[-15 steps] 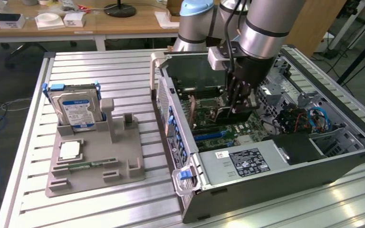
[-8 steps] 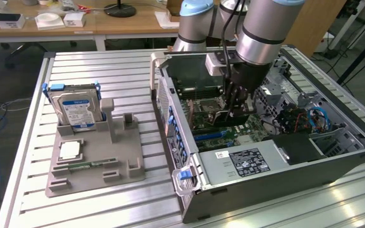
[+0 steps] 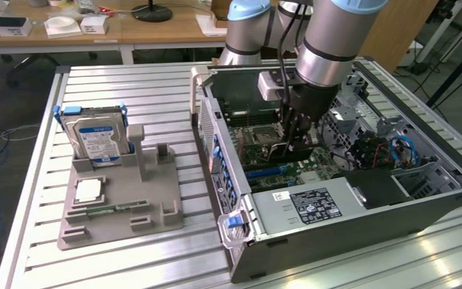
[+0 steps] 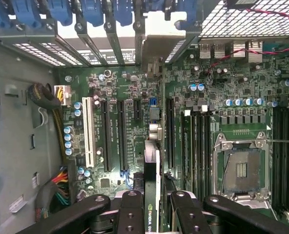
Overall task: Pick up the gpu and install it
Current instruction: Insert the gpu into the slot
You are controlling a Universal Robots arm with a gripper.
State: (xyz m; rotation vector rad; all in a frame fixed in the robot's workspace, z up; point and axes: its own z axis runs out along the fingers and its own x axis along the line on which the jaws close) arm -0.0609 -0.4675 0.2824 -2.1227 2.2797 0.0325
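The gpu (image 4: 151,161) is a thin dark card seen edge-on, standing upright over the green motherboard (image 4: 130,92) inside the open computer case (image 3: 423,208). Its metal bracket end (image 4: 153,58) stops short of the case's rear slot openings. My gripper (image 4: 153,202) is shut on the card, with black fingers (image 4: 131,209) pressed against both of its faces. In the exterior view the gripper (image 3: 293,143) reaches down into the case and the gpu (image 3: 283,155) shows as a dark plate below it. Whether the card's edge sits in a slot is hidden.
Long black expansion slots (image 4: 108,134) and a white slot (image 4: 89,131) lie beside the card, and the CPU socket (image 4: 239,168) on its other side. At the exterior view's left, a grey holder (image 3: 118,208) carries a hard drive (image 3: 94,141) and a memory stick (image 3: 118,209).
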